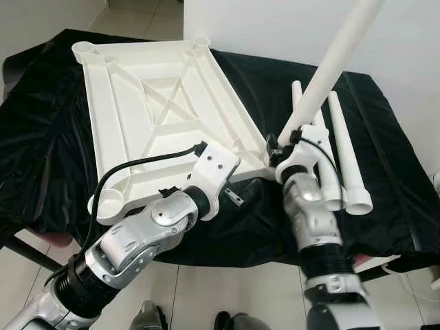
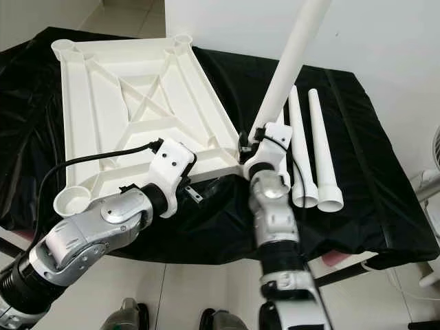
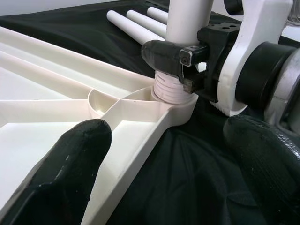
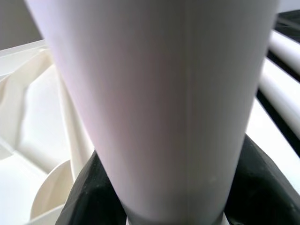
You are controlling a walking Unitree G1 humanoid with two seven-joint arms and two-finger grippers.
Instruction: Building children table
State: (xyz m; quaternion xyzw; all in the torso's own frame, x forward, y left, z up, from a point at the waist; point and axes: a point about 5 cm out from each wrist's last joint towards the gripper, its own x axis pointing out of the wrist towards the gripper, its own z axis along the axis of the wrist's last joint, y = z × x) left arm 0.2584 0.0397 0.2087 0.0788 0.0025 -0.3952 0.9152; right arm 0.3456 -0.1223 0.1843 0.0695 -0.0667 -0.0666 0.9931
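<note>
A white plastic tabletop (image 1: 158,89) lies upside down on a table draped in black cloth (image 1: 48,137). My right gripper (image 1: 283,144) is shut on a long white leg (image 1: 330,69), which stands tilted with its threaded end in the near right corner socket (image 3: 171,91). In the right wrist view the leg (image 4: 159,93) runs between the black fingers (image 4: 89,197). My left gripper (image 3: 168,136) is open and straddles the tabletop's near edge beside that socket, one finger (image 3: 70,164) over the panel and the other over the cloth.
Three spare white legs (image 1: 347,158) lie side by side on the cloth to the right of the held leg. The table's front edge is close to my body, with tiled floor (image 1: 240,295) below. A white object (image 2: 433,179) stands at the far right.
</note>
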